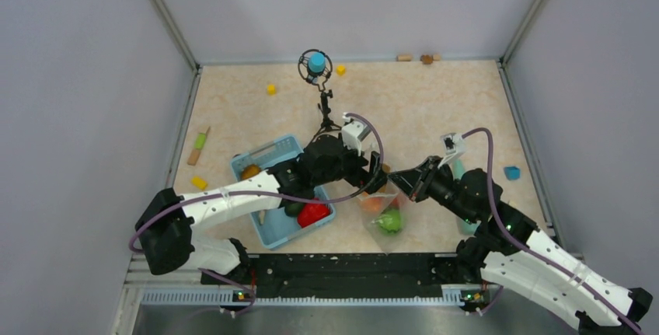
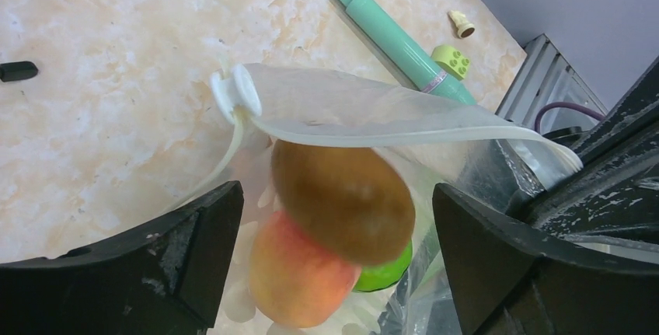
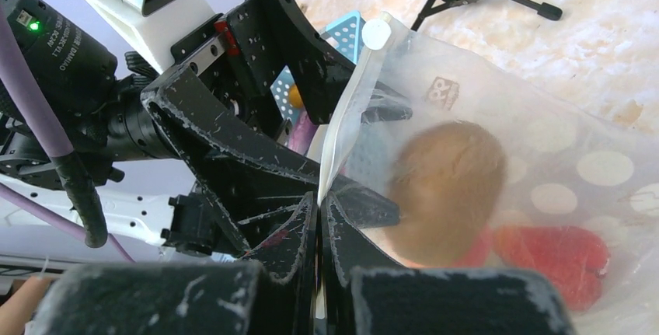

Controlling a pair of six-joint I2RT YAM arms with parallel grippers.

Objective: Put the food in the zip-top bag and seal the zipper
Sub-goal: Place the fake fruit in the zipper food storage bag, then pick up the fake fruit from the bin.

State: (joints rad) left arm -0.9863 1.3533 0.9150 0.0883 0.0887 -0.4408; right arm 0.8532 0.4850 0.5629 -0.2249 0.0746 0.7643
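A: What is in the bag [image 1: 386, 217] already?

B: A brown fruit [image 2: 342, 195], an orange piece [image 2: 291, 280] and a green fruit [image 2: 385, 273]. The left end effector [image 1: 373, 178] is wide above its mouth. The right end effector [image 3: 320, 203] pinches the zipper [image 3: 342, 129].

A: What remains?

B: The red pepper [image 1: 313, 214] lies in the basket [image 1: 268, 152] beside the bag. After it, I think, the sealing.

Overhead plus wrist close-ups of bag [image 2: 342, 106]
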